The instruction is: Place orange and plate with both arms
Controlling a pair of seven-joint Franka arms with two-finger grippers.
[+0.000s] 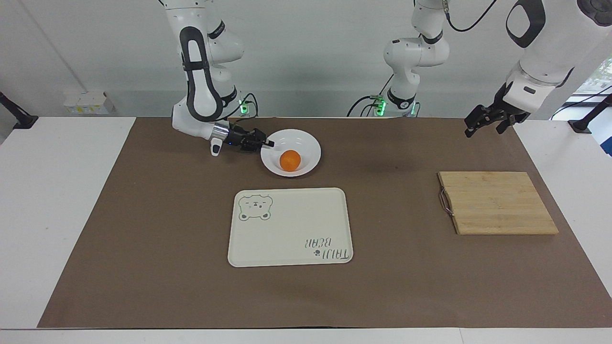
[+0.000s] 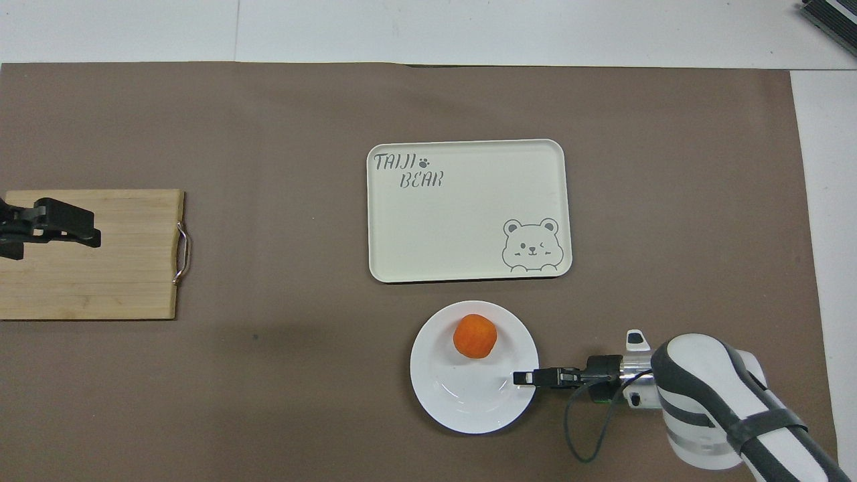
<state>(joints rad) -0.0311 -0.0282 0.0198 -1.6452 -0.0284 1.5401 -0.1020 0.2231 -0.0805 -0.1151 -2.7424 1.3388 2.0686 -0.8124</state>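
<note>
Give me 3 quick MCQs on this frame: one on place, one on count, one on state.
1. Where is the orange?
A. on the tray
B. in the plate
C. on the cutting board

2. How many things lie on the tray?
A. none
B. one
C. two

3. What is the right gripper doing?
A. holding the orange in the air
B. hanging over the cutting board
C. reaching the plate's rim

Key: 1 B, the orange sits inside the plate, which lies nearer to the robots than the tray. 2 A, only the printed bear and lettering show on it. 3 C, its tips are at the plate's rim on the right arm's side; the left gripper waits in the air at the left arm's end, near the cutting board.
</note>
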